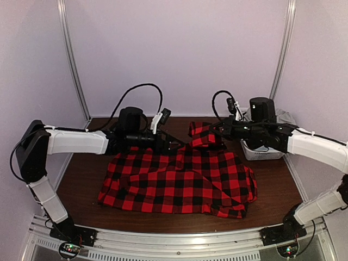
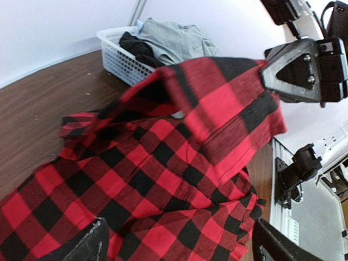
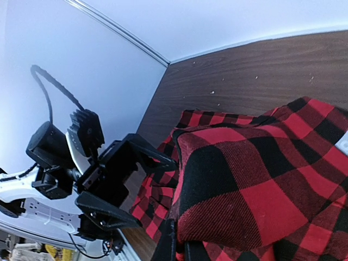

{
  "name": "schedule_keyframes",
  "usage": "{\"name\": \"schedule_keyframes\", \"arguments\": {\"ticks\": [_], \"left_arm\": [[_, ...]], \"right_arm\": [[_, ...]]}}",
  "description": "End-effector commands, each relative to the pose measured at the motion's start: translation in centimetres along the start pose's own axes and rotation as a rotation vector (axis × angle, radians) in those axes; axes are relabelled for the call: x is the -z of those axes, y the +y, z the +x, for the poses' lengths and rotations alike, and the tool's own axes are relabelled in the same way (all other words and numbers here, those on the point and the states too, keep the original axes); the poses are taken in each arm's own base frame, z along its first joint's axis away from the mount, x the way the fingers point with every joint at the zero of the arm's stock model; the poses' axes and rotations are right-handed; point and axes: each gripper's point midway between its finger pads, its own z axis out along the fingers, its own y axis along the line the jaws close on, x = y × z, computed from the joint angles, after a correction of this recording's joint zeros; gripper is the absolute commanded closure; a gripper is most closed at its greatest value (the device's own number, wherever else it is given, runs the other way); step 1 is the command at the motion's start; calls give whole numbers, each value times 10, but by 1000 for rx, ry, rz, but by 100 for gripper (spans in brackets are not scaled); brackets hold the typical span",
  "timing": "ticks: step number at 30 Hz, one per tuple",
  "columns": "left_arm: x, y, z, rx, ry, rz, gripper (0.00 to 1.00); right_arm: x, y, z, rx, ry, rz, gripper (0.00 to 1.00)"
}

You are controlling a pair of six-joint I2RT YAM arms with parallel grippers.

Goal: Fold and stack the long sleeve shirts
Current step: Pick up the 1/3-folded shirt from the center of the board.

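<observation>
A red-and-black check flannel shirt [image 1: 179, 179] lies spread across the middle of the table. My right gripper [image 1: 218, 132] is shut on a part of the shirt at its far edge and holds that fold [image 1: 201, 134] raised above the rest. In the right wrist view the fingers [image 3: 173, 246] pinch the cloth [image 3: 261, 179]. My left gripper [image 1: 176, 144] is open and empty at the shirt's far edge, just left of the raised fold. In the left wrist view its fingers [image 2: 92, 242] stand wide apart over the shirt [image 2: 141, 179].
A white mesh basket [image 1: 261, 151] stands at the back right of the table, holding grey and black clothes [image 2: 168, 38]. The brown tabletop [image 1: 81, 179] shows to the left of the shirt. Walls close in the back and sides.
</observation>
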Motion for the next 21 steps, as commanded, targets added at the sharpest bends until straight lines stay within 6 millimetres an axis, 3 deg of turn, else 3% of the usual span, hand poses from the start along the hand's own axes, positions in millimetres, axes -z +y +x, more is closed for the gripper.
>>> {"name": "schedule_keyframes", "arguments": {"ticks": [1,4,7,14,19,21], "left_arm": [[54,46,-15,-83,-10,-235,7],[81,91,-13,-54,19,-408,7],[91,122,-4,-105,115,-496,6],[92,180,11,-205,279,-512,5],[78,202,14,-324,360,-449,4],[69,212,24,-357,425,-410,4]], "right_arm": [[44,-4,-20,199,-27,203,100],[68,0,-26,262,-19,267,100],[87,3,-26,302,6,310,100],[111,23,-37,361,11,303,100],[132,35,-47,395,-17,312,100],[137,38,-48,400,-23,303,100]]}}
